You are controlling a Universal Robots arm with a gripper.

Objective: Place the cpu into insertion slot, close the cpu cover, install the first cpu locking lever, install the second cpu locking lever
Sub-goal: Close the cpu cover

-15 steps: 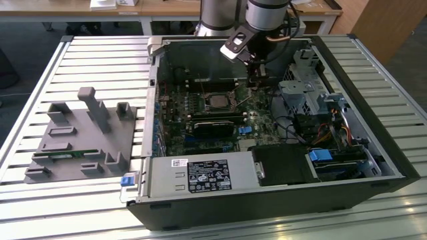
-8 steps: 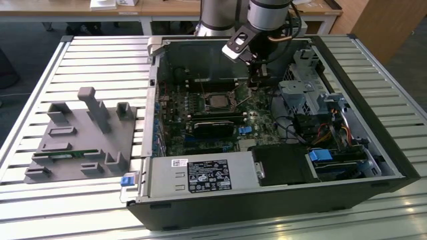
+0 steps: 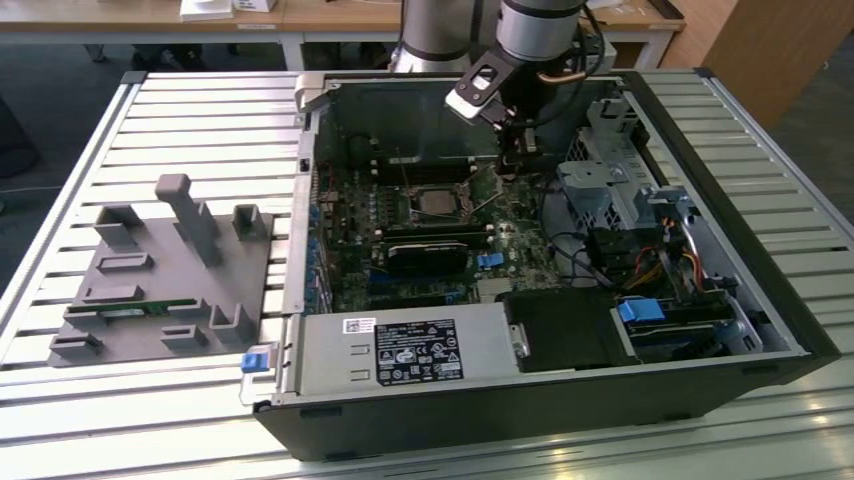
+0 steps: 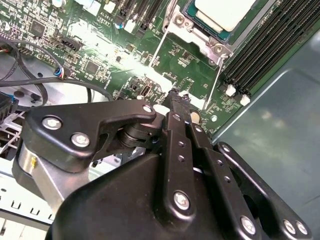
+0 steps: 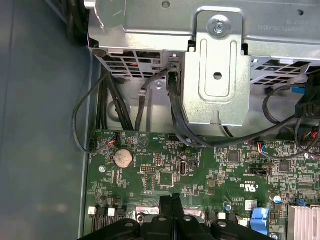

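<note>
Green motherboard [image 4: 100,55] holds the cpu [image 4: 225,11], seemingly seated, near the closed claw [image 4: 179,100].

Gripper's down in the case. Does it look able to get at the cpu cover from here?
Probably yes. The gripper sits low over the motherboard, close beside the cpu cover, with nothing tall between them. The drive cage and cables lie on its other side.

No readable text, black label [image 3: 415,352] on power supply [image 3: 327,365], print illegible
</note>
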